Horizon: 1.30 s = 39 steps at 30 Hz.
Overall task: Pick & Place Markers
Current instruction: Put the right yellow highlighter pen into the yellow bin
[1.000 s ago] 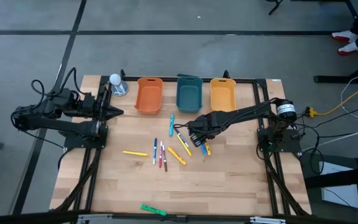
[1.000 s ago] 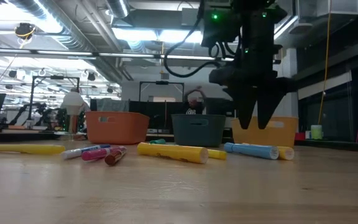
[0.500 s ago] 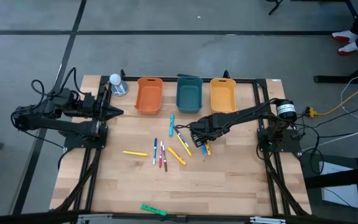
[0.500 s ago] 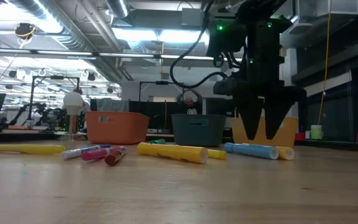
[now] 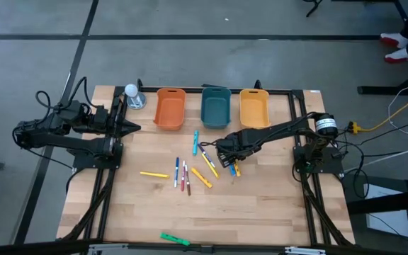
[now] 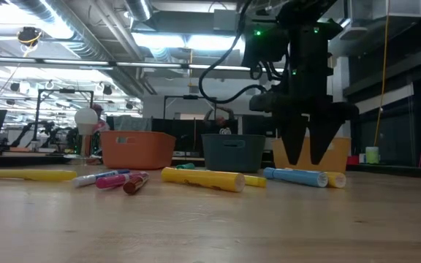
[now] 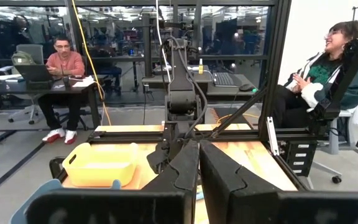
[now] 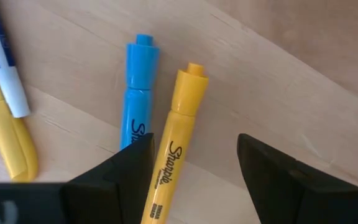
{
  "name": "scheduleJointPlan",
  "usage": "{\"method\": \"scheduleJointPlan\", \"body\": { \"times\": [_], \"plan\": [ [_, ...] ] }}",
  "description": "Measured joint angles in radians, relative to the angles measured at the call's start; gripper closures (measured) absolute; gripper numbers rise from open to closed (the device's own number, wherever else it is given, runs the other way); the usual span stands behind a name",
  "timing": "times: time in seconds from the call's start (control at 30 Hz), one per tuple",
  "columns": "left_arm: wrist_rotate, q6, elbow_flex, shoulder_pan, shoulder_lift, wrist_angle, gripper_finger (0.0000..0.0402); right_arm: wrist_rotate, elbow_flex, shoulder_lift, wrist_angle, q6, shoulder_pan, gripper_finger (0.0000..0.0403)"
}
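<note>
Several markers lie scattered on the wooden table's middle: yellow [image 5: 154, 174], white-bodied [image 5: 176, 172], red [image 5: 185, 178], teal [image 5: 195, 137]. My right gripper [image 5: 234, 166] points down, open, just above a yellow marker [image 8: 176, 143] and a blue marker [image 8: 138, 93] that lie side by side. The yellow one lies between the two fingers and the blue one beside one finger [image 8: 117, 171]. In the low view the fingertips [image 6: 298, 157] hang slightly above the blue marker [image 6: 294, 176]. My left gripper [image 5: 134, 128] waits shut at the table's left edge.
Along the far edge stand an orange bin [image 5: 169, 108], a teal bin [image 5: 215, 107] and a yellow bin [image 5: 253, 108]. A white ball on a metal base [image 5: 132, 95] stands at the far left. A bright green stick [image 5: 174, 239] lies near the front edge.
My right gripper has sunk a little toward the yellow and blue markers and rolled slightly about its own axis. It has stayed open and is still moving slowly. The markers have not moved.
</note>
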Motion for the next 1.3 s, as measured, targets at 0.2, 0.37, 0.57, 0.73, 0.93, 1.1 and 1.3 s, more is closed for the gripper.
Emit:
{"method": "scheduleJointPlan", "body": {
  "times": [0.2,0.37,0.57,0.73,0.93,1.1,1.3],
  "plan": [
    [0.0,0.0,0.0,0.0,0.0,0.0,0.0393,0.0,-0.049,0.001,0.042,0.005,0.0,0.0173],
    [0.0,0.0,0.0,0.0,0.0,0.0,0.039,0.0,-0.069,0.002,0.041,0.009,0.0,0.0173],
    [0.0,0.0,0.0,0.0,0.0,0.0,0.0391,0.0,-0.096,0.002,0.066,0.017,0.0,0.0173],
    [0.0,0.0,0.0,0.0,0.0,0.0,0.0393,-0.003,-0.105,0.002,0.07,0.02,0.0,0.0175],
    [0.0,0.0,0.0,0.0,0.0,0.0,0.0389,-0.011,-0.105,0.002,0.085,0.019,0.0,0.0222],
    [0.0,0.0,0.0,0.0,0.0,0.0,0.0392,-0.019,-0.105,0.002,0.097,0.003,0.0,0.029],
    [0.0,0.0,0.0,0.0,0.0,0.0,0.0392,-0.026,-0.105,0.001,0.1,-0.026,0.0,0.034]
  ]
}}
